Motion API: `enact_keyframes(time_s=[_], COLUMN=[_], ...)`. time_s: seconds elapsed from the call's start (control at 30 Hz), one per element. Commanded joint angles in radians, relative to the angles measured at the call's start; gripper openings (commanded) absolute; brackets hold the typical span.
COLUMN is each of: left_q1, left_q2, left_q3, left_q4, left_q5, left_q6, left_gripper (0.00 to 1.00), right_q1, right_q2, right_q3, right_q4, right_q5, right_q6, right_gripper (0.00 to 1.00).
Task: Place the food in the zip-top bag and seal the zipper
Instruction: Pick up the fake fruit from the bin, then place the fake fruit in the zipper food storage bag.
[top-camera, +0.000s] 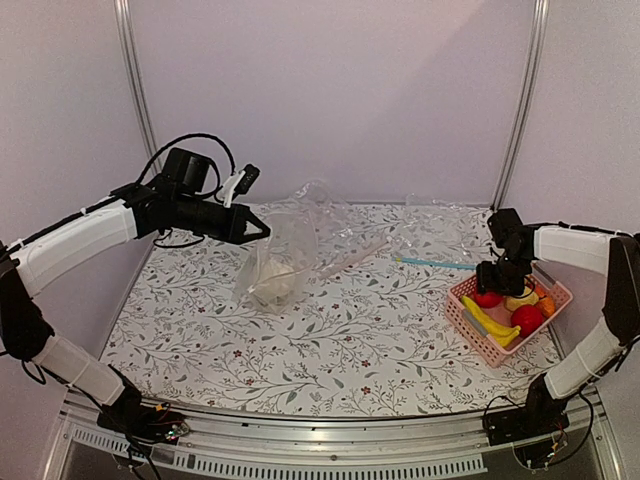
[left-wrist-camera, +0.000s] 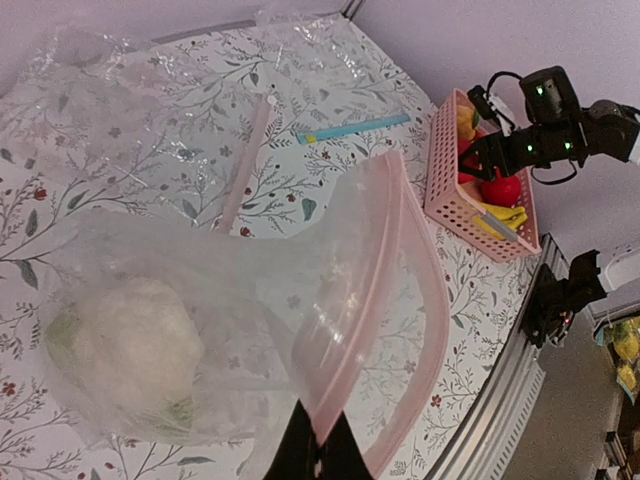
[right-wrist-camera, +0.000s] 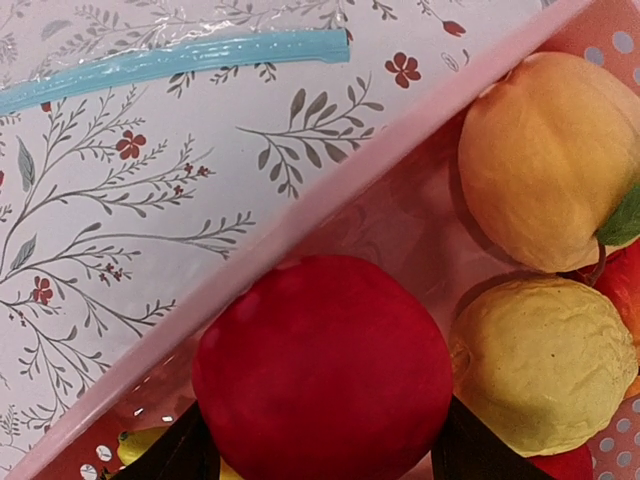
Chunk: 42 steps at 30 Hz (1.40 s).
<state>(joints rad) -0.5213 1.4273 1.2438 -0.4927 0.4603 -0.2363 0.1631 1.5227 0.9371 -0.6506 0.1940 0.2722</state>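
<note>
Pale lilac walls close in a counter (top-camera: 330, 345) covered in a leafy, flowered print. Left of centre in the overhead view the zip-top bag (top-camera: 278, 255) hangs crumpled from its lifted mouth. Its bottom rests on the counter with the white cauliflower (top-camera: 275, 282) inside. The left hand (top-camera: 258, 229) reaches in from the upper left and is pinched tight on the bag's top edge, so the bag hangs just below and to the right of its tips. In the left wrist view the zipper (left-wrist-camera: 385, 215) runs as a pale strip up from the closed fingers (left-wrist-camera: 298, 455), with the mouth gaping beside it.

Well apart, at the right edge of the overhead frame, a pink basket (top-camera: 468, 322) holds more food: a banana (top-camera: 490, 322), a lemon (top-camera: 520, 298), an orange fruit (top-camera: 547, 305) and a second red fruit (top-camera: 527, 318). The right hand (top-camera: 495, 282) is lowered into the basket's upper left corner. Its dark fingers (right-wrist-camera: 175, 455) are spread to either side of a red fruit (right-wrist-camera: 320, 365) and lie right against it; whether they grip it I cannot tell.

Between bag and basket lies a teal strip (top-camera: 435, 263), with loose clear plastic (top-camera: 325, 200) behind
</note>
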Motion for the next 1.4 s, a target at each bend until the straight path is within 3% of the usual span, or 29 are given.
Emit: enact_keyframes(time_s=[0.0,0.3,0.47,0.73,0.97,1.17,1.37], left_q1=[0.016,0.018,0.017,0.017,0.017,0.017,0.016], left_q2=[0.008,0.003,0.009,0.011,0.015,0.012,0.007], left_q3=[-0.012,-0.012,-0.01,-0.01,-0.01,-0.011,-0.014], left_q4=[-0.006,-0.007,-0.006,-0.004,-0.003,-0.004,-0.004], left_q5=[0.007,0.008,0.023,0.037,0.051,0.043,0.044], left_q6=[-0.003,-0.006,-0.012,-0.014,-0.016,-0.013,-0.012], left_gripper=[0.0,0.0,0.0,0.0,0.0,0.0,0.0], right_q1=[0.006,0.007,0.023,0.173,0.419,0.693,0.834], right_q2=[-0.061,-0.207,-0.334,-0.423,-0.356,-0.149,-0.011], right_q3=[0.013,0.045,0.083,0.207,0.327,0.508,0.584], right_q4=[-0.024,-0.171,-0.241,-0.27,-0.132,-0.028,0.143], right_q5=[-0.007,-0.014,-0.136,-0.254,-0.267,-0.174,-0.176], right_q6=[0.009,0.023,0.028,0.066,0.125,0.085,0.068], right_gripper=[0.62,0.6,0.59,0.56,0.56,0.56,0.56])
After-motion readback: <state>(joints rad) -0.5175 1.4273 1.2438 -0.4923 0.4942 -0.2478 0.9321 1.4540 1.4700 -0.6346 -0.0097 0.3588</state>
